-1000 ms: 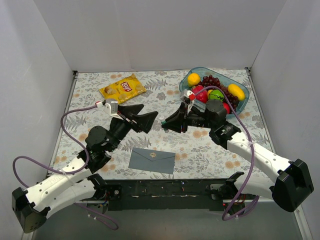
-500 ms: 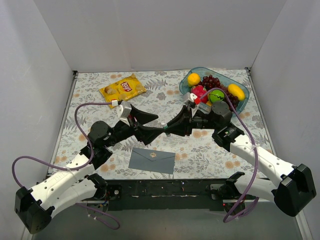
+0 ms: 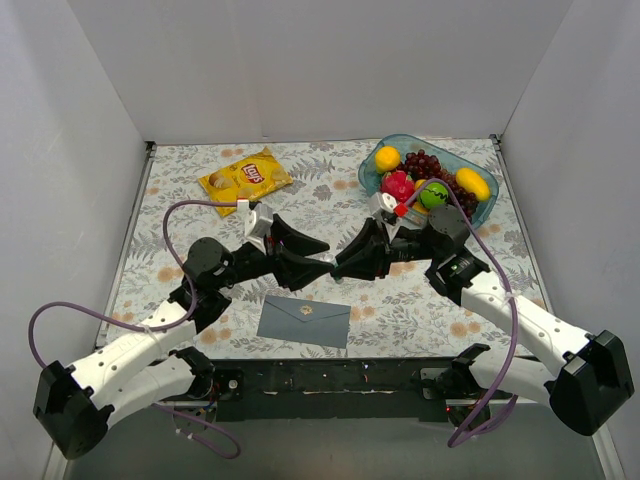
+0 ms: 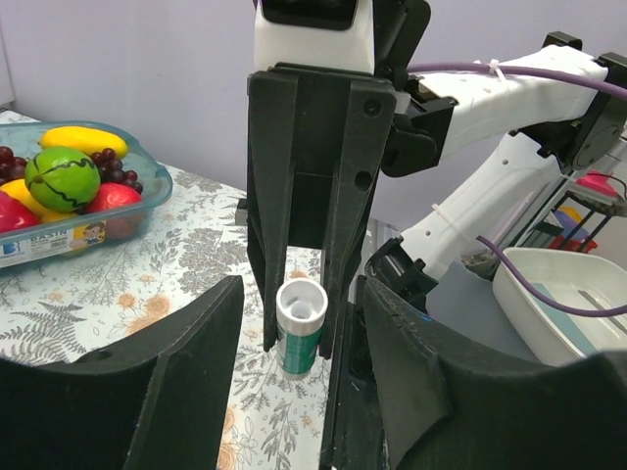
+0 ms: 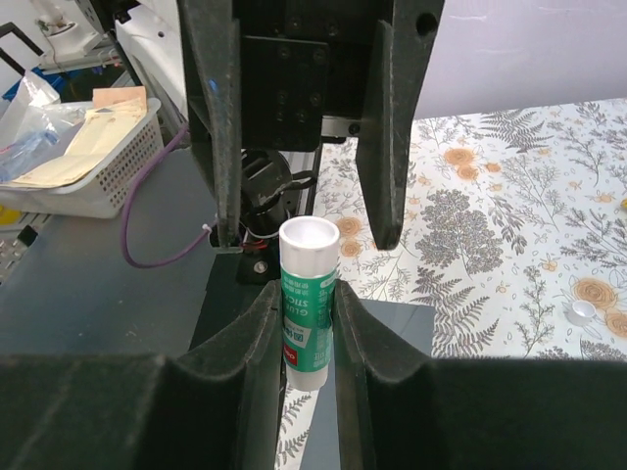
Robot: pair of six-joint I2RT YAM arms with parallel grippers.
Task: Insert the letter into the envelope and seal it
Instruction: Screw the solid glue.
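The right gripper [image 5: 306, 311] is clamped on the green body of a glue stick [image 5: 310, 250], holding it upright above the table [image 3: 180, 200] with its white end up. The left gripper's jaws stand wide apart, one on each side of that end and touching nothing. The two hands meet tip to tip. I read this as a handover or a two-handed job on the stick, one hand gripping the body so the other can work the end before the flap is glued.

The envelope [image 3: 304, 321] lies flat just below the meeting hands, on the side toward the arm bases, with its pointed flap folded down. The letter shows in no view, so it may already be inside, though that is only a guess.

The top view alone gives this layout, but there the black fingers hide the stick. Both wrist views show the stick plainly, and the left wrist view confirms the gap around it. Only the right wrist view shows a small white cap-like piece [image 5: 585, 311] on the table off to that hand's right.
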